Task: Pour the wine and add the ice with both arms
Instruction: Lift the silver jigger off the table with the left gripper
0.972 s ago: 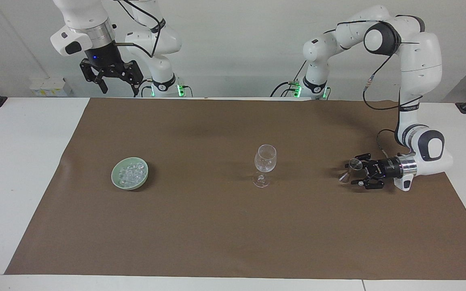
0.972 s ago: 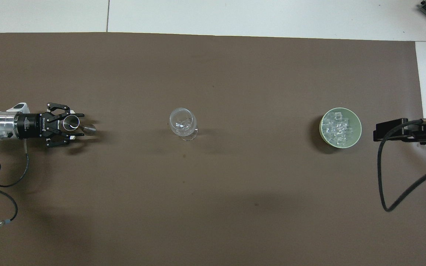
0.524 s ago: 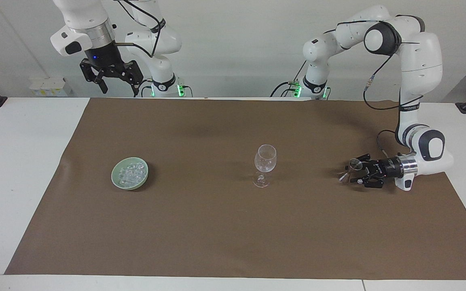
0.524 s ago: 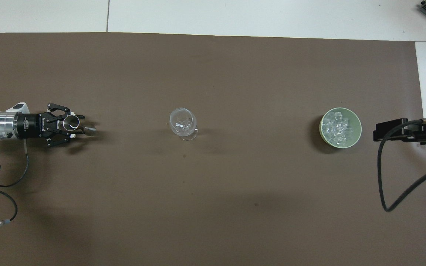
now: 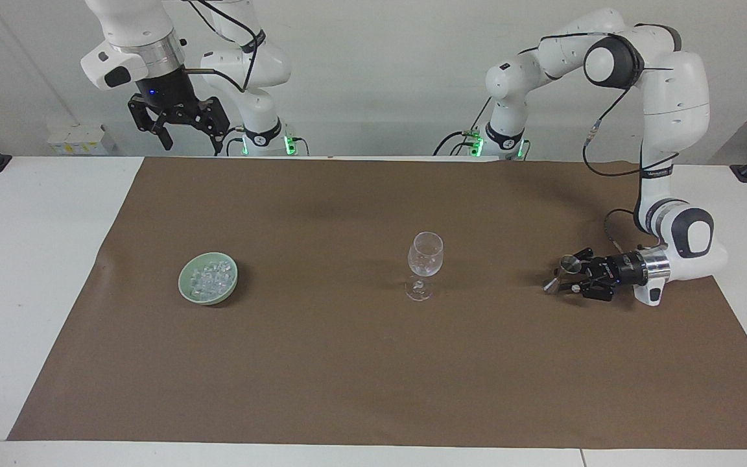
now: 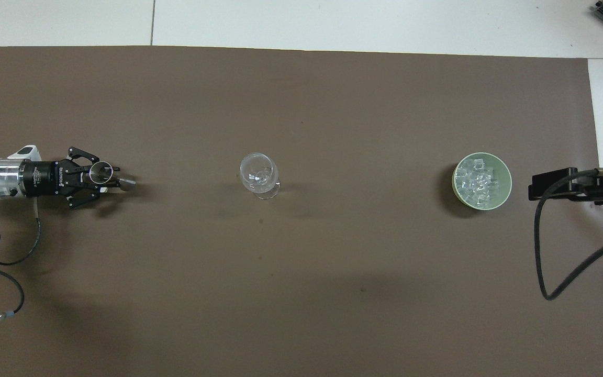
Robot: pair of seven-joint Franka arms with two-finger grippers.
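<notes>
Closing around the small metal jigger (image 5: 567, 269), the left gripper (image 5: 571, 277) could tip it (narrow waist); the right gripper (image 5: 182, 130) waits open above the table's edge.

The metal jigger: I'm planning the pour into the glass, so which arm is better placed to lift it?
Left. The left claw already lies low around the metal jigger at its own end of the mat; the right claw hangs open, raised high near its base.
</notes>
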